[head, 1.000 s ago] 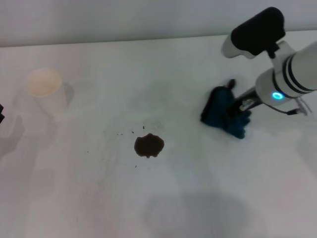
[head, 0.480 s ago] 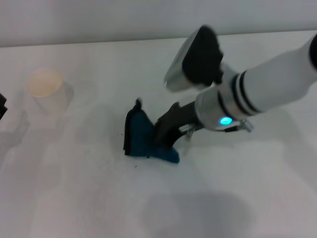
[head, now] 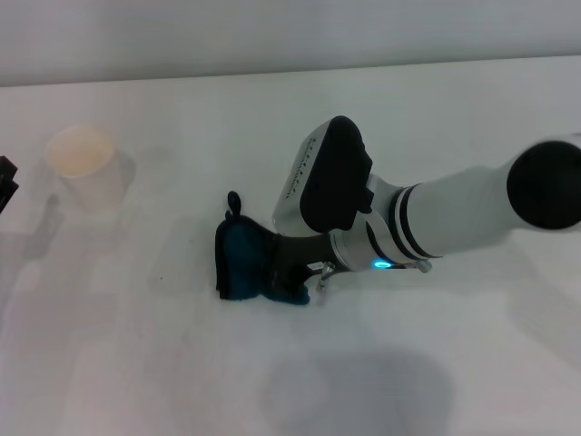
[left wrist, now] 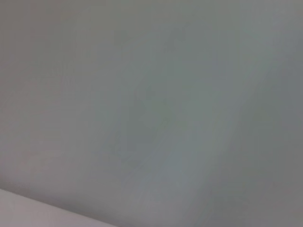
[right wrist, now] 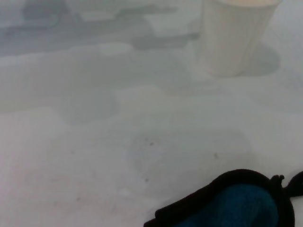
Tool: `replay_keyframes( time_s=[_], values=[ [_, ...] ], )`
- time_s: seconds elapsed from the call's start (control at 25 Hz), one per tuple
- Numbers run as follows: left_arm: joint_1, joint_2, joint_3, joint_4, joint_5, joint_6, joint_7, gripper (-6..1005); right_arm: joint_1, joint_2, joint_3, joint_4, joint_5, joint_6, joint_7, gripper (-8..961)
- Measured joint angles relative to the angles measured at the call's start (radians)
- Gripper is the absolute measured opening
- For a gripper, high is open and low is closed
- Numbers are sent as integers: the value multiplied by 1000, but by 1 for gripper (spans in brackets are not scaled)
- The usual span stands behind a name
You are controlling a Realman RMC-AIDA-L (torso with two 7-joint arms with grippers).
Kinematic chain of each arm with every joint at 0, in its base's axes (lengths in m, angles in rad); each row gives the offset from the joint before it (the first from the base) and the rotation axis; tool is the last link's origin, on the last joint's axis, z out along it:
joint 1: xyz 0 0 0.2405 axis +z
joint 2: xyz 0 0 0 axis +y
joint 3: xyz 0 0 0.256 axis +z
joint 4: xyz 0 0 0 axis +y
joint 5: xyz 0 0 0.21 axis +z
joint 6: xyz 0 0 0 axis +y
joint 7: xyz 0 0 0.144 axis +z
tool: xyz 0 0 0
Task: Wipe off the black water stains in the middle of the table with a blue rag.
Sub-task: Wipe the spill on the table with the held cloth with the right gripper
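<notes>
My right gripper (head: 283, 271) is shut on the blue rag (head: 243, 263) and presses it onto the white table (head: 127, 363) near the middle. The rag is teal with black edging and a small black loop pointing to the far side. It also shows in the right wrist view (right wrist: 236, 205). The black water stains are hidden; the blotch does not show around the rag. Only a tiny dark speck (head: 162, 277) shows left of the rag. A black part of my left gripper (head: 4, 186) sits at the far left edge.
A white paper cup (head: 83, 163) stands upright at the back left, apart from the rag; it also shows in the right wrist view (right wrist: 234, 35). The left wrist view shows only a plain grey surface.
My right arm swept left with the rag, from the right side of the table across the dark blotch. The blotch showed one second ago and is now out of sight.
</notes>
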State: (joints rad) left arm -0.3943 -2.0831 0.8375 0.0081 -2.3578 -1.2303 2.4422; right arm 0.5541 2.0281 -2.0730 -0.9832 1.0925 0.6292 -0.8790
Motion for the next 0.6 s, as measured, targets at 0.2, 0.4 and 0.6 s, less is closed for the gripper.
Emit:
replay_keyframes(
  time_s=[0.2, 0.4, 0.6],
  values=[
    [1, 0, 0, -1, 0, -2, -9, 888, -7, 0, -23, 27, 5, -124, -1, 102],
    [11, 1, 0, 1, 0, -16, -10, 888, -6, -1, -13, 85, 5, -251, 6, 101],
    [16, 3, 0, 1, 0, -20, -10, 887, -7, -5, 21, 95, 6, -252, 7, 99]
  ],
)
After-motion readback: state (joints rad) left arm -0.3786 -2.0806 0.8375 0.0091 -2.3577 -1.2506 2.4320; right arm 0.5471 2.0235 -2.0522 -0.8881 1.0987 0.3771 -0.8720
